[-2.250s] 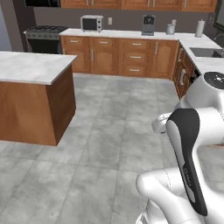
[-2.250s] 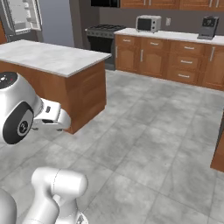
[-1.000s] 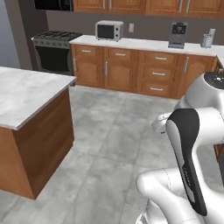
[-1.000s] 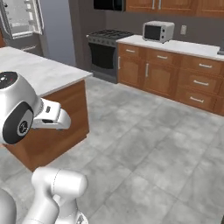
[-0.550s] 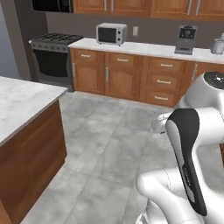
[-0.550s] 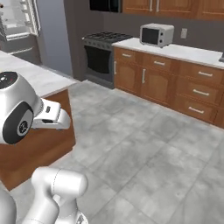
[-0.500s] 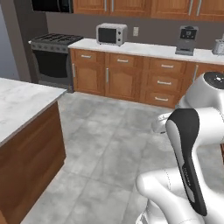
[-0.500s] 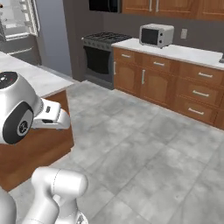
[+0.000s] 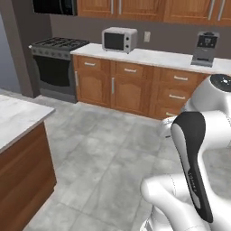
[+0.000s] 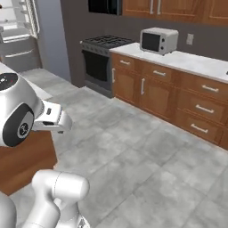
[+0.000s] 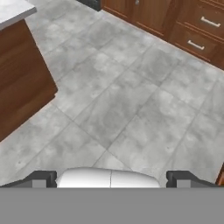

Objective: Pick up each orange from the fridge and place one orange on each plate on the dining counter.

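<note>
At the upper left of the hand view, a corner of the bench (image 11: 19,65) is seen: a white-grey marbled top over dark brown wooden sides. The same bench is seen at the left edge of the left base view (image 9: 18,119), where its pale top ends in a square corner above a plain wooden side that reaches down to the floor (image 9: 113,153). In the right base view its wooden side (image 10: 26,158) is partly hidden behind the arm.

The fridge (image 10: 18,44) is seen at the far upper left of the right base view, beyond the bench. It is grey, with white shelves showing in its upper part; what lies on them cannot be told.

The end effector (image 11: 111,178) is held spread wide, with one dark fingertip (image 11: 41,177) at each side of the bottom of the hand view. Nothing is gripped between them, and grey tiled floor is seen beyond them. The bench lies up and to the left in that view, well apart from the end effector.

Along the back wall, wooden cabinets (image 9: 135,88) are seen under a pale top, with a stove (image 9: 56,67) at their left end, a microwave (image 9: 119,39) and a coffee machine (image 9: 205,47) on top.
</note>
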